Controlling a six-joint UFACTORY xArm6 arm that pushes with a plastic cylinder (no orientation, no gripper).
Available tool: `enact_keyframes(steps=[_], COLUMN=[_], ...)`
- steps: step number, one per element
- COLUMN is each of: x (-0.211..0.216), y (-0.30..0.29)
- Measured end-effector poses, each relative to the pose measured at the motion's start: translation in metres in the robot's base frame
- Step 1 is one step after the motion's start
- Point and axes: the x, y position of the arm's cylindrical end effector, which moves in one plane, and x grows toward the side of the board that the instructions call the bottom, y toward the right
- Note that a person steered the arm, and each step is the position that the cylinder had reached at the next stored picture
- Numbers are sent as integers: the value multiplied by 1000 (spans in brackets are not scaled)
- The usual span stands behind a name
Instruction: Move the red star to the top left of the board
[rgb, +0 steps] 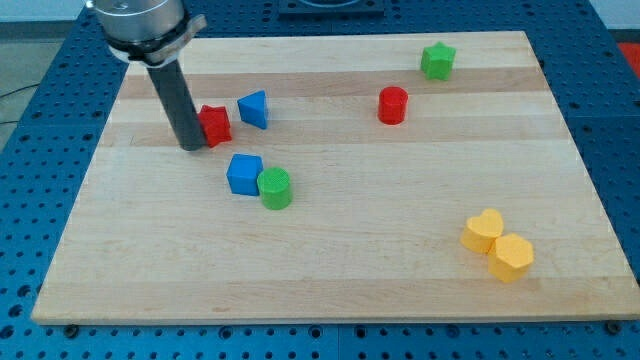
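The red star lies on the wooden board, left of centre and in the upper half. My tip rests on the board right against the star's lower left side. A blue triangular block sits just to the star's right, close to it but apart.
A blue cube and a green cylinder touch each other below the star. A red cylinder stands right of centre. A green star is at the view's top right. A yellow heart and yellow hexagon sit at the bottom right.
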Motion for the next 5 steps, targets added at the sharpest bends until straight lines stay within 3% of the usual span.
enact_keyframes(steps=[1,2,3,5], x=[20,-12,-57,-128], y=[14,20,-26,5])
